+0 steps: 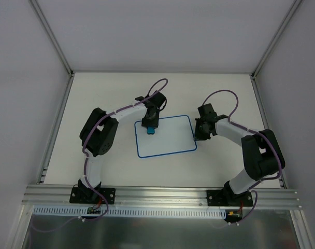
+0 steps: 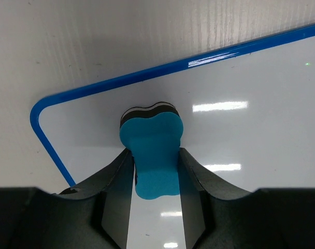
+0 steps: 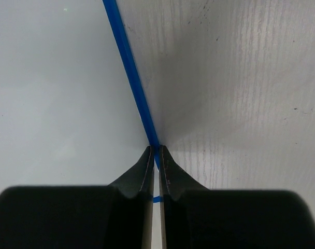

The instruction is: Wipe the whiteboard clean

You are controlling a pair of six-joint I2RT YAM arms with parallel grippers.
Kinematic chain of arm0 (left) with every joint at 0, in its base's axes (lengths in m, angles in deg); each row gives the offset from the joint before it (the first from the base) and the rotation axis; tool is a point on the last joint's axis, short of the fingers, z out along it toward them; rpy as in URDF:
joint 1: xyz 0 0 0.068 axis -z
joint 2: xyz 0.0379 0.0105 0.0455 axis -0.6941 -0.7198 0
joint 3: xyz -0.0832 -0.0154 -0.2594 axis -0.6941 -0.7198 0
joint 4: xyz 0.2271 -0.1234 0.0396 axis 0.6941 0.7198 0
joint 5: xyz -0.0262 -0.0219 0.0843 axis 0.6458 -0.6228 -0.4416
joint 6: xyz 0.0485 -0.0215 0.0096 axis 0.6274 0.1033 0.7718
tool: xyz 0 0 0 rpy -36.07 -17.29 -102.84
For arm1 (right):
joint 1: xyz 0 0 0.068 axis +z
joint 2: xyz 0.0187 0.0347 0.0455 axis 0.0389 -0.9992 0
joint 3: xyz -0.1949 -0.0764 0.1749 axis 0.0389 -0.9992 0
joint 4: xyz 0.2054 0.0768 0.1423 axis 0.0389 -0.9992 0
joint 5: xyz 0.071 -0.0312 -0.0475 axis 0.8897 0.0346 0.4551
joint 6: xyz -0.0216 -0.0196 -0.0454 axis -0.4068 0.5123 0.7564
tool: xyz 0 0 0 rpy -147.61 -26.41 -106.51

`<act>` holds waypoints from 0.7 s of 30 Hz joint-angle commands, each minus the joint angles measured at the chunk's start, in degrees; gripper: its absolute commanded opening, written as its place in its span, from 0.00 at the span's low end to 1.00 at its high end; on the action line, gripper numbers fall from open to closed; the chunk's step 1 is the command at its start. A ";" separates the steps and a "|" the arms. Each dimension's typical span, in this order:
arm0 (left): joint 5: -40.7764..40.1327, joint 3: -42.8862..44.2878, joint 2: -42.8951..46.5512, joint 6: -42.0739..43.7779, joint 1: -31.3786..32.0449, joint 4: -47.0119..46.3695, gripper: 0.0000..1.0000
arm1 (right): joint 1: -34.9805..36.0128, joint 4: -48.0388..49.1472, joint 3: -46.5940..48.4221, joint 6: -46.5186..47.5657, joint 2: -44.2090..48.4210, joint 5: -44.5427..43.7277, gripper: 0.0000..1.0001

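The whiteboard, white with a thin blue border, lies flat on the table between the arms. Its surface looks plain white with glare spots. My left gripper is over the board's far left corner, shut on a bright-blue eraser. In the left wrist view the eraser stands on the board, pinched between the fingers of that gripper. My right gripper is shut, and its tips sit on the board's blue right border.
The pale table spreads around the board. Grey walls with metal posts enclose the far and side edges. An aluminium rail carries both arm bases at the near edge.
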 commanded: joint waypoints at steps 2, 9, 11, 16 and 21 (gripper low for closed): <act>3.59 2.74 -5.78 6.09 -0.67 4.68 0.00 | 0.39 -3.54 -1.61 -0.12 0.84 -2.47 0.06; 11.49 0.73 -4.74 7.76 1.44 6.44 0.00 | 0.39 -3.54 -1.09 -0.38 0.23 -2.75 0.05; 15.27 -0.15 -4.04 7.59 2.23 6.44 0.00 | 0.39 -3.54 -0.91 -0.47 0.14 -2.84 0.04; 16.62 -4.80 -0.96 4.52 3.20 6.36 0.00 | 0.57 -3.45 -0.65 -0.47 -0.12 -3.10 0.04; 11.77 -10.08 3.34 3.64 2.59 6.27 0.00 | 0.65 -3.45 -0.47 -0.82 -0.21 -3.54 0.02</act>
